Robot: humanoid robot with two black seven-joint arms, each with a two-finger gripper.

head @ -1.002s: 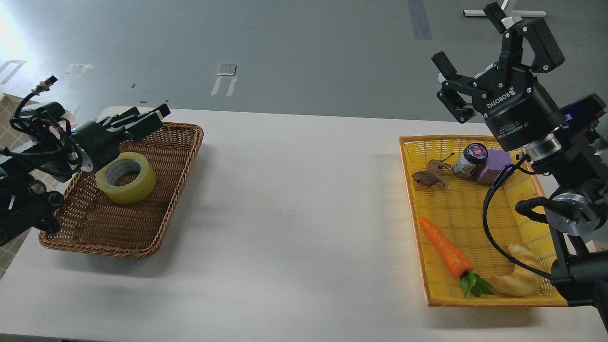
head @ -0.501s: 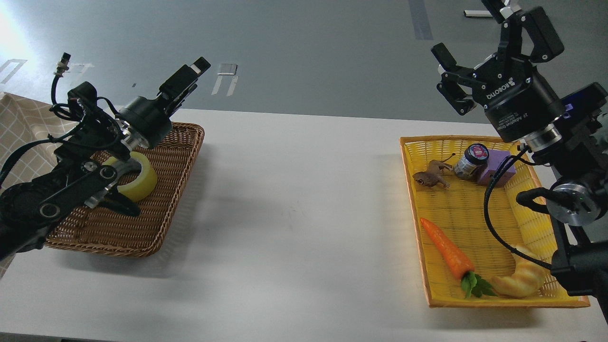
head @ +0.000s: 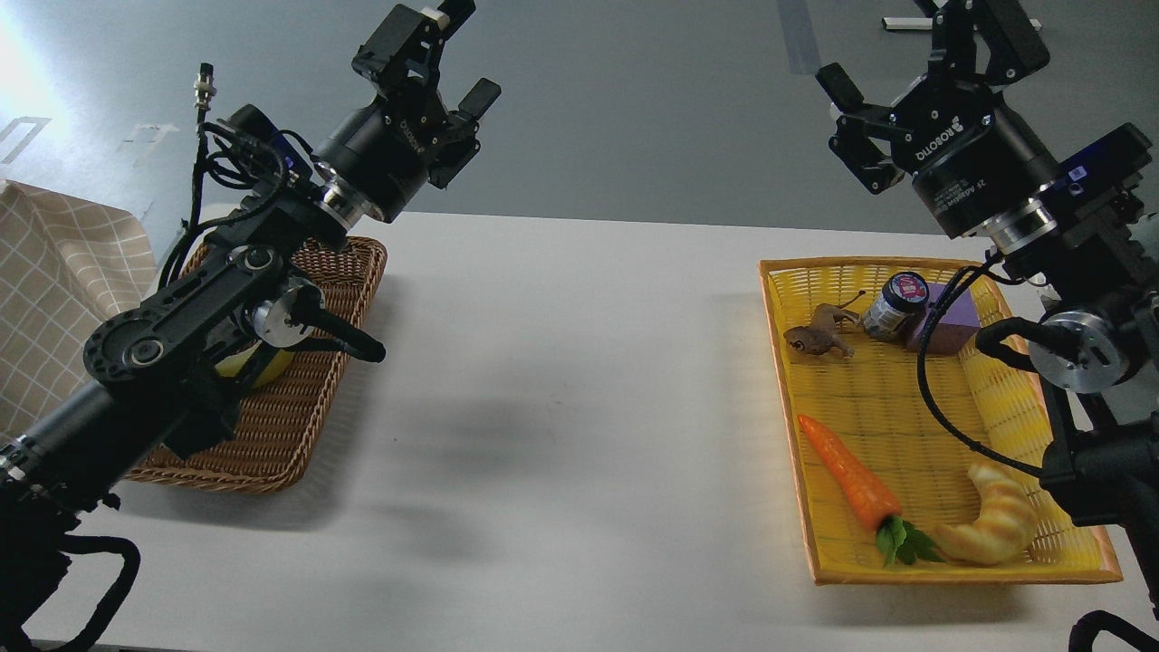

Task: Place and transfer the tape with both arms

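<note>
The yellow tape point(head: 268, 369) lies in the brown wicker basket point(head: 360, 272) at the left. It is mostly hidden behind my left arm, with only a yellow edge showing. My left gripper point(head: 457, 54) is raised high above the basket's far right corner, open and empty, well clear of the tape. My right gripper point(head: 914, 45) is open and empty, held high above the far end of the yellow basket point(head: 779, 380) at the right.
The yellow basket holds a carrot point(head: 847, 471), a croissant point(head: 991, 530), a small jar point(head: 896, 306), a purple block point(head: 958, 319) and a brown toy animal point(head: 815, 337). A checked cloth point(head: 54, 272) lies at the far left. White table point(head: 570, 380) lies between the baskets.
My left arm has swung up and to the right, away from the tape, and its gripper now stands open high over the basket's far corner. My right gripper rose slightly.
</note>
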